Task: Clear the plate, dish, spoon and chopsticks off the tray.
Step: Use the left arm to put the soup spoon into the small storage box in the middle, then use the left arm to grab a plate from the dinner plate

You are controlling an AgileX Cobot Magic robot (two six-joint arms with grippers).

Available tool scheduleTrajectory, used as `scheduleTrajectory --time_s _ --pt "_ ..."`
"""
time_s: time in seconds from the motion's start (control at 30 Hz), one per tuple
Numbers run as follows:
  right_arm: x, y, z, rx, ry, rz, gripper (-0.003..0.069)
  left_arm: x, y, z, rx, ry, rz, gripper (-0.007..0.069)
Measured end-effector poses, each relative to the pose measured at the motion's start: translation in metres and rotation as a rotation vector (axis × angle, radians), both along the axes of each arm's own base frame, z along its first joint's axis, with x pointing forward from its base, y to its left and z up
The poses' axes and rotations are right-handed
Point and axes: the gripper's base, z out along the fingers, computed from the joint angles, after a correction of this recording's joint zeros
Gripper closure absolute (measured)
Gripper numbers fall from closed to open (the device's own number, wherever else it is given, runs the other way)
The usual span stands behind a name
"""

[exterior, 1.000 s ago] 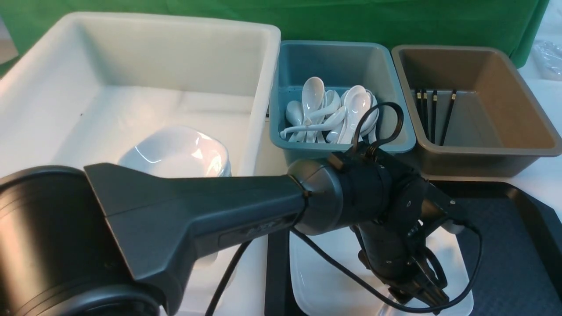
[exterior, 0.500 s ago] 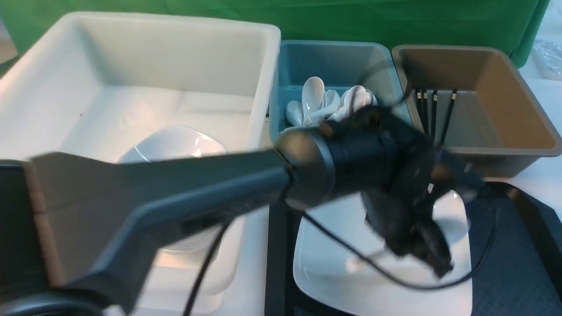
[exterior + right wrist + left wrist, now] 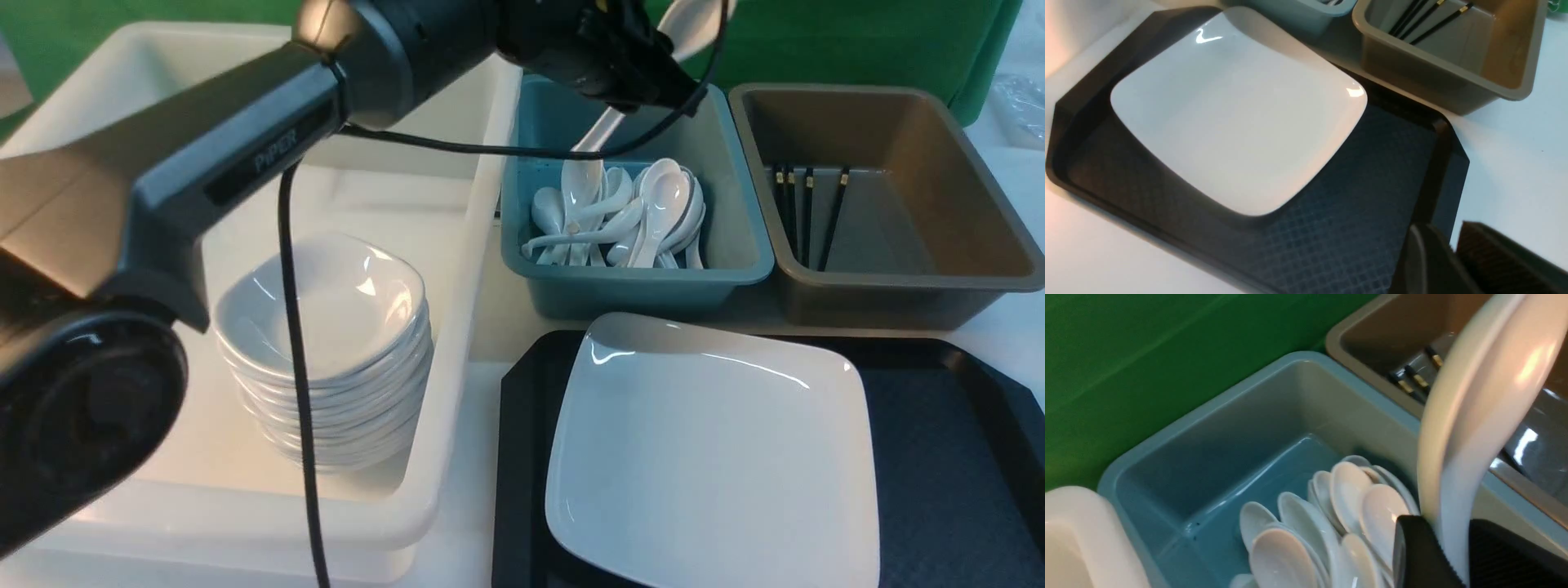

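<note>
Spoon (image 3: 690,23) raised — bowl up, handle down.

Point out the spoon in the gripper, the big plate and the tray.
spoon (image 3: 1486,396): left wrist view, its bowl.
plate (image 3: 710,441): front view, its flat middle.
tray (image 3: 939,457): front view, bare textured floor.

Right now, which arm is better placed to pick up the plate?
Likely right: the right fingers are empty near the tray edge, with the plate close. The left fingers are shut on the spoon above the teal bin.
</note>
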Motion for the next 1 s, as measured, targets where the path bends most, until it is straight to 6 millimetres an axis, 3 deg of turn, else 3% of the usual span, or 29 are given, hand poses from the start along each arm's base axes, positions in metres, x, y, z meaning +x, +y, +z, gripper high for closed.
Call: scheduleTrajectory --time_s 0.03,0.13,0.17,0.2,0.23,0.33,0.43,0.53,0.6,0.7,0.73,0.77,0.83,0.97,1.0 --pt "0.000 0.000 0.000 0.001 0.000 -0.001 0.0515 0.002 0.000 -0.003 -0.001 0.005 0.003 0.0398" --pt "-0.001 0.001 0.000 0.013 0.010 0.005 0.0515 0.009 0.005 -0.016 0.004 0.037 0.019 0.0261" --pt "-0.001 0.002 -0.001 0.021 0.017 0.011 0.0515 0.009 0.006 -0.016 0.007 0.055 0.021 0.0164" --pt "-0.001 0.002 -0.001 0.021 0.017 0.011 0.0515 0.009 0.006 -0.017 0.008 0.057 0.020 0.0154" --pt "-0.001 0.002 -0.001 0.023 0.021 0.014 0.0515 0.005 0.008 -0.010 0.013 0.068 0.017 0.0093" --pt "-0.002 0.002 -0.001 0.024 0.022 0.015 0.0513 -0.010 0.008 0.010 0.041 0.098 -0.002 0.0057" --pt "-0.002 0.003 -0.001 0.026 0.024 0.016 0.0509 -0.041 0.010 0.041 0.139 0.131 -0.054 0.0151" --pt "-0.002 0.003 -0.001 0.026 0.024 0.016 0.0504 -0.096 0.006 0.073 0.310 0.148 -0.278 0.0398" --pt "-0.002 0.003 -0.001 0.024 0.023 0.018 0.0500 -0.134 -0.002 0.075 0.379 0.167 -0.462 0.0538" --pt "-0.002 0.003 -0.001 0.023 0.023 0.019 0.0496 -0.170 -0.012 0.063 0.447 0.185 -0.618 0.0599" --pt "-0.001 0.003 -0.002 0.017 0.023 0.023 0.0495 -0.190 -0.017 0.049 0.514 0.198 -0.692 0.0606" --pt "-0.001 0.003 -0.003 0.013 0.025 0.026 0.0495 -0.197 -0.018 0.041 0.550 0.205 -0.719 0.0605" --pt "0.000 0.004 -0.005 0.003 0.028 0.033 0.0494 -0.219 -0.018 0.006 0.698 0.245 -0.800 0.0593" --pt "0.000 0.005 -0.008 -0.002 0.043 0.036 0.0494 -0.230 -0.012 -0.042 0.835 0.275 -0.860 0.0508" --pt "0.000 0.005 -0.009 -0.004 0.046 0.037 0.0494 -0.231 -0.010 -0.055 0.850 0.267 -0.870 0.0448"
